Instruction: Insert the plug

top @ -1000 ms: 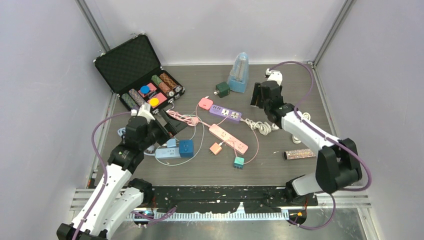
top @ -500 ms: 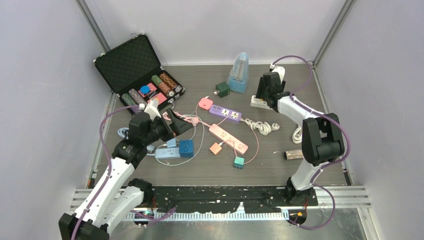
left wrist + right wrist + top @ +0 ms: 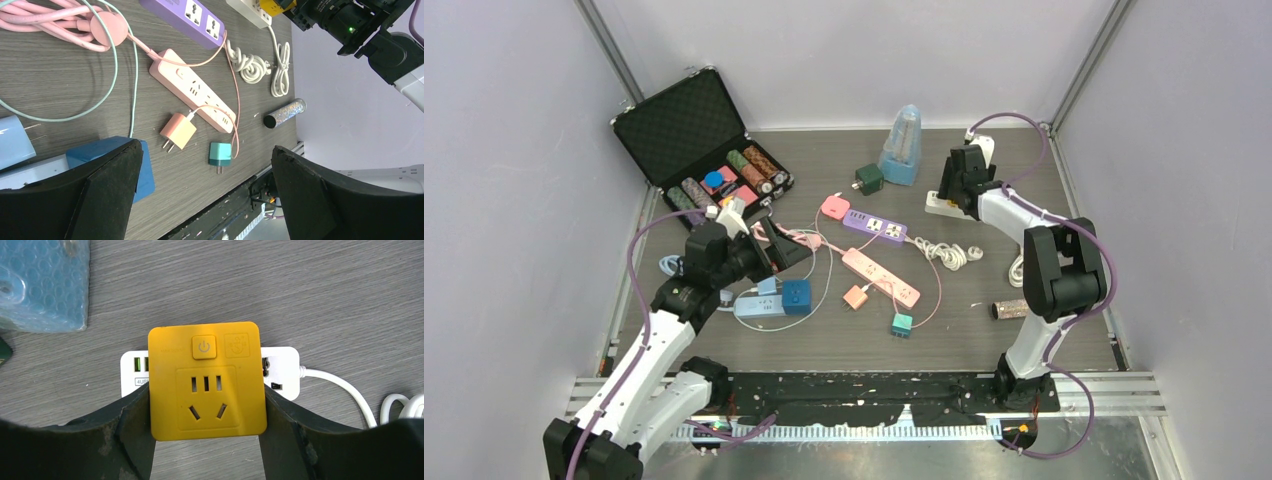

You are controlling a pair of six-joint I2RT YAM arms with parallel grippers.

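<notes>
Two arms, one job. Nearest me, my left fingers [image 3: 100, 200] hang spread wide and empty above the coiled pink cord. Farther back, my right fingers [image 3: 120, 440] clamp the yellow socket adapter [image 3: 206, 380], which sits over the white power strip [image 3: 281, 371] on the surface [image 3: 325, 300]. I judge insertion is underway; next I press straight down, prongs aligned.

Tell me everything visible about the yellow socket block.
The yellow socket block is square, smooth plastic by its look, with rounded corners. Its top face carries a power button, a small embossed logo and one socket: three slots above two slanted ones. It sits face up on the middle of a white strip, and the right gripper presses on two opposite sides.
</notes>
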